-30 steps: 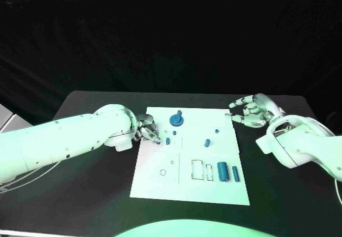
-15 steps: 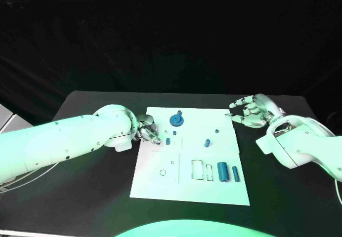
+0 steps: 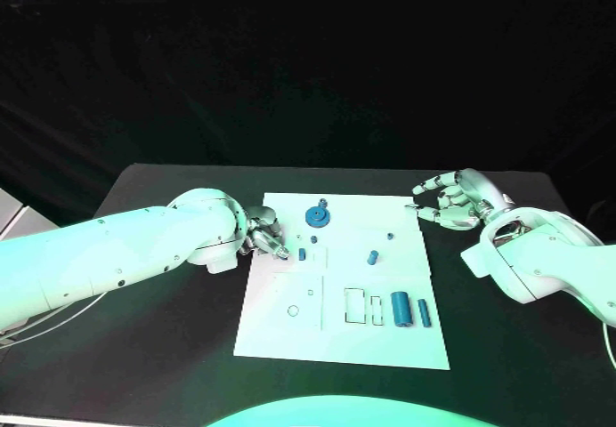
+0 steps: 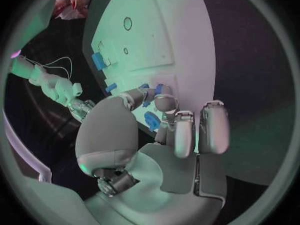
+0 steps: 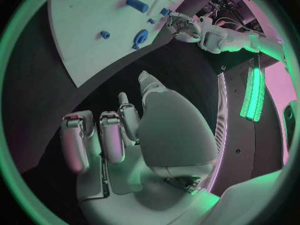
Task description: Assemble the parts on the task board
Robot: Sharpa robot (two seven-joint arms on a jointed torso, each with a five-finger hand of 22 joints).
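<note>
The white task board [image 3: 344, 342] lies mid-table. My left hand [image 3: 267, 236] rests at its left edge, fingers curled toward a small upright blue part [image 3: 302, 253]. In the left wrist view my thumb and fingertips [image 4: 165, 103] close on a small blue part [image 4: 152, 89], with another just beyond. A blue gear-like part [image 3: 317, 216] sits at the far end. My right hand [image 3: 449, 203] hovers off the board's far right corner with its fingers loosely apart and nothing in them.
On the board there are also a small peg [image 3: 390, 237], a short blue piece [image 3: 372, 258], two blue cylinders [image 3: 401, 309] lying near the front right, and rectangular outlines [image 3: 354, 305] beside them. Black table [image 3: 167, 356] surrounds the board.
</note>
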